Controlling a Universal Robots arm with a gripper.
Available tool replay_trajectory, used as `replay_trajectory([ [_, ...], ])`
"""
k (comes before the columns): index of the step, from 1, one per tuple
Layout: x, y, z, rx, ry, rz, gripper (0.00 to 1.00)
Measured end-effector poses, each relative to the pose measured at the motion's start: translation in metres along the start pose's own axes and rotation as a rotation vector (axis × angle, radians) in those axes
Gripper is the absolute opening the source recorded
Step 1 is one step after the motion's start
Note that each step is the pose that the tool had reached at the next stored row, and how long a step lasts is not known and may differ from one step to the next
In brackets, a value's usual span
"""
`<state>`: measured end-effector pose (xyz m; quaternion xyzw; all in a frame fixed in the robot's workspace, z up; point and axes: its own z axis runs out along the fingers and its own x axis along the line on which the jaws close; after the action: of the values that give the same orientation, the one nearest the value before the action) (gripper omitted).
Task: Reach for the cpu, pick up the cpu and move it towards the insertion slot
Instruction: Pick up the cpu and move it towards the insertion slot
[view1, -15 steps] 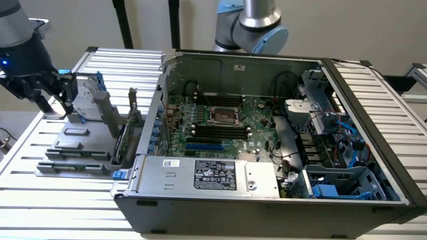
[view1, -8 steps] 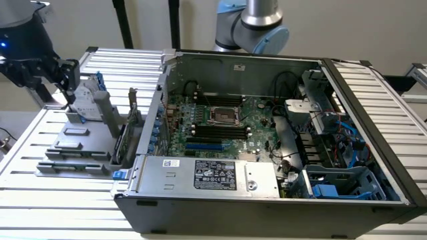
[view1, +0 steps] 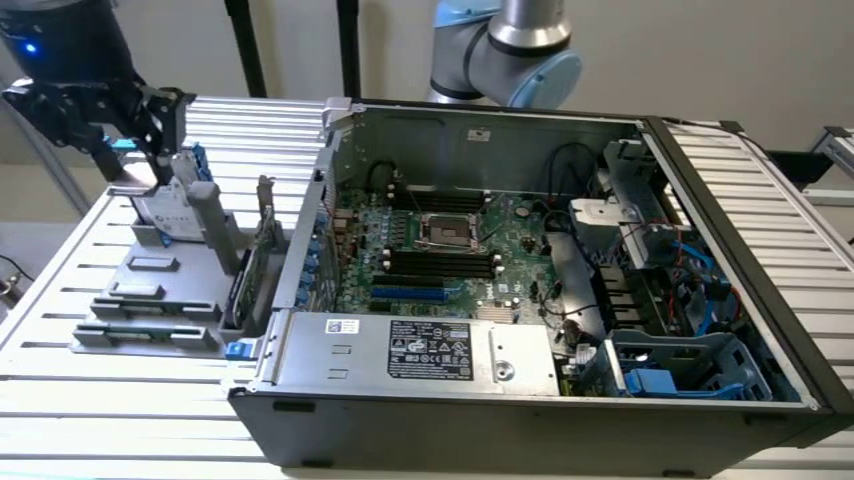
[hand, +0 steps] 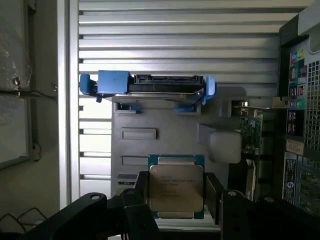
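The cpu (hand: 176, 186), a small square chip with a silver-grey printed top on a green edge, sits between the two dark fingers (hand: 214, 197) of my gripper (hand: 176, 202), which is shut on its sides. In the exterior view my gripper (view1: 131, 158) hangs at the far left above the grey parts holder (view1: 147, 300), with the pale cpu (view1: 134, 174) in its jaws, clear of the holder. The insertion slot (view1: 450, 232), a square socket with a dark centre and metal frame, lies on the green board inside the open computer case (view1: 400, 410), well to the exterior view's right of my gripper.
A silver hard drive with blue rails (hand: 150, 85) stands in the holder just beyond the cpu, close under my gripper (view1: 180, 212). The case wall (view1: 324, 170) rises between the holder and the board. Long black memory slots (view1: 434, 262) and cables surround the socket.
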<state>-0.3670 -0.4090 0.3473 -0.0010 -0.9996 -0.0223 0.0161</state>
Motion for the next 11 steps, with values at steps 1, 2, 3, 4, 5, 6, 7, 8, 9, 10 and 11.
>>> replay_trajectory([
  [1,-0.004,0.0001,-0.0032,-0.0006,0.0006,0.0,0.55],
  [2,-0.009,0.0003,-0.0058,-0.0011,0.0011,0.0,0.55],
  [3,-0.013,0.0004,-0.0078,-0.0018,0.0013,0.0,0.55],
  [4,-0.018,0.0005,-0.0096,-0.0026,0.0014,0.0,0.55],
  [5,-0.022,0.0005,-0.0114,-0.0036,0.0015,0.0,0.55],
  [6,-0.027,0.0006,-0.013,-0.0045,0.0015,0.0,0.55],
  [7,-0.031,0.0006,-0.0146,-0.0057,0.0015,0.0,0.55],
  [8,-0.036,0.0007,-0.0161,-0.0072,0.0016,0.0,0.55],
  [9,-0.04,0.0008,-0.0173,-0.0091,0.0014,0.0,0.55],
  [10,-0.045,0.0009,-0.0184,-0.011,0.0015,0.0,0.55],
  [11,-0.049,0.0009,-0.0193,-0.0129,0.0015,0.0,0.55],
])
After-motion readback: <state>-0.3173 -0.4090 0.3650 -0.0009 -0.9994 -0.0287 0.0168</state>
